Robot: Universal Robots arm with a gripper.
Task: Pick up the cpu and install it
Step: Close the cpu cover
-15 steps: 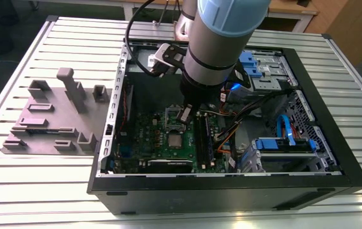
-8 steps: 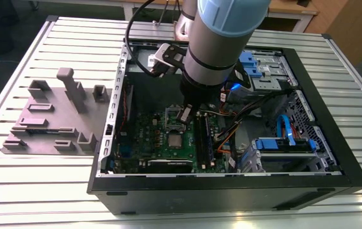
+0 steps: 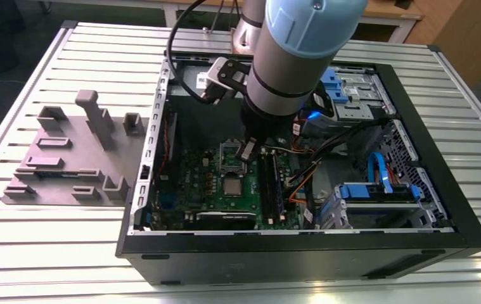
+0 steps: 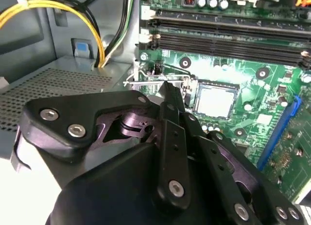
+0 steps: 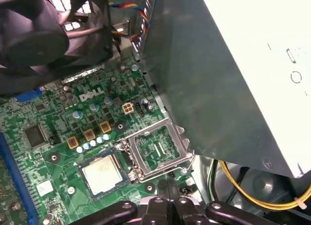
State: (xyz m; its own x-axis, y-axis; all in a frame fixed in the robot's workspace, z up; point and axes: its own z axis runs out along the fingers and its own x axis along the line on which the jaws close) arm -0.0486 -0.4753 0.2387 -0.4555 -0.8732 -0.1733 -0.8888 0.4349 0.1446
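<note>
The cpu [image 3: 233,185] lies flat in its socket on the green motherboard [image 3: 198,183], silver top up; both wrist views show it [image 4: 214,101] [image 5: 102,173]. Beside it the metal socket frame [image 5: 158,149] [image 4: 160,79] stands flipped open. My gripper [image 3: 247,150] hangs inside the computer case just above that open frame, a little away from the cpu. Its fingers [image 5: 167,186] [image 4: 169,91] are pressed together with nothing between them, and the tip sits at the frame's edge.
The large grey power-supply box [image 5: 233,89] stands close beside the socket, with yellow cables [image 5: 252,198] under it. A black fan [image 5: 39,35] and memory slots [image 4: 228,35] flank the socket. On the slatted table lies a grey fixture plate [image 3: 63,158] at the exterior view's left.
</note>
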